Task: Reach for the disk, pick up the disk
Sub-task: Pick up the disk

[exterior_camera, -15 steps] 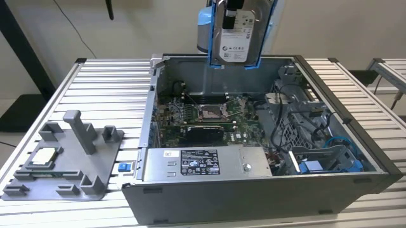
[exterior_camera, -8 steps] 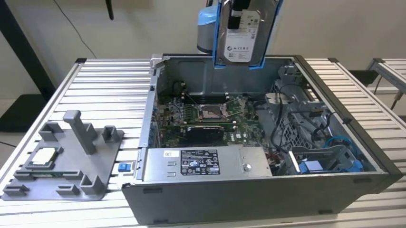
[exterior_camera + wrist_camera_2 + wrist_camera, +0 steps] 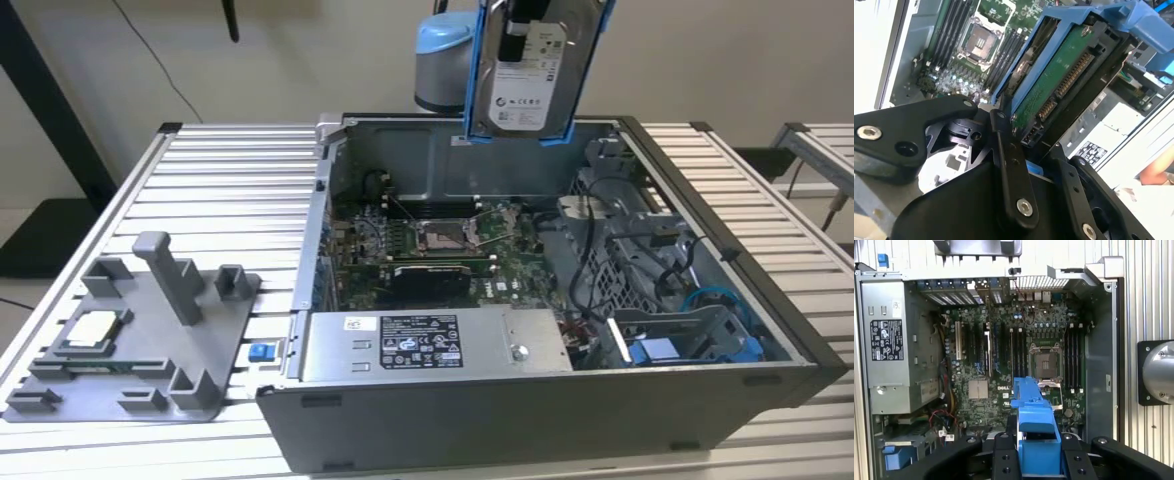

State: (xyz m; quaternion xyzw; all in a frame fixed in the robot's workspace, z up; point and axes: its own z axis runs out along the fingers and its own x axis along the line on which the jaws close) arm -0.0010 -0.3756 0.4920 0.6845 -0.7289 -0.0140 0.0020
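Gripper point(image 3: 1024, 145) observed pinching the disk point(image 3: 1064, 75), black fingers point(image 3: 1013, 165) pressed against its blue-framed end in both wrist views. In the exterior view the disk point(image 3: 534, 70) hangs upright, lifted fully clear above the rear wall of the open computer case point(image 3: 694, 390), touching none of its edges. Below it the motherboard point(image 3: 1004, 365) lies exposed; beyond, the slatted table point(image 3: 214, 170) carries a grey fixture point(image 3: 147, 330).

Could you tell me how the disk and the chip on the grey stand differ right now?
The disk hangs upright in the gripper above the computer case; the chip lies flat on the stand. The disk is larger, blue-framed; the chip is small, unframed. Both look silvery.
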